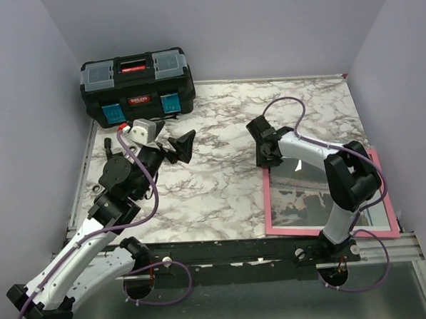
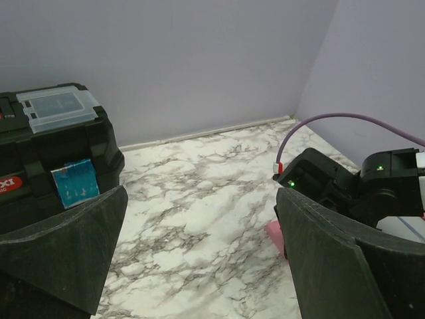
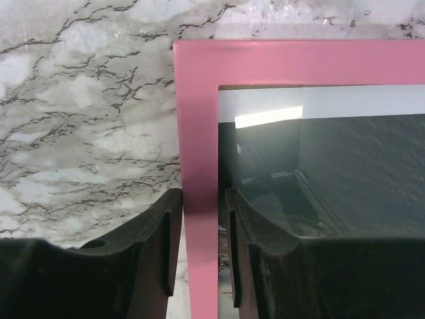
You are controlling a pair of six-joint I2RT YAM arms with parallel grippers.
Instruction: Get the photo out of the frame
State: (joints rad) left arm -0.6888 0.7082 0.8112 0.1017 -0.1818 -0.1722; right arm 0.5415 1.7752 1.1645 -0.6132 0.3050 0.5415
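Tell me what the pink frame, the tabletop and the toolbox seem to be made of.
The frame: probably painted wood or plastic; its pink face is smooth and matte, with no grain. Its pane: likely glass or clear plastic, since it gives sharp reflections. The tabletop: marble-look, perhaps a printed laminate; white with dark veins. The toolbox: moulded black plastic, with clear lid compartments.

frame (image 1: 295, 232): right arm (image 1: 347, 188) covers middle | toolbox (image 2: 60, 166): cut off left

place: lab cell | cues: plain walls (image 1: 228, 30), marble tabletop (image 1: 221, 187), toolbox (image 1: 138, 85)
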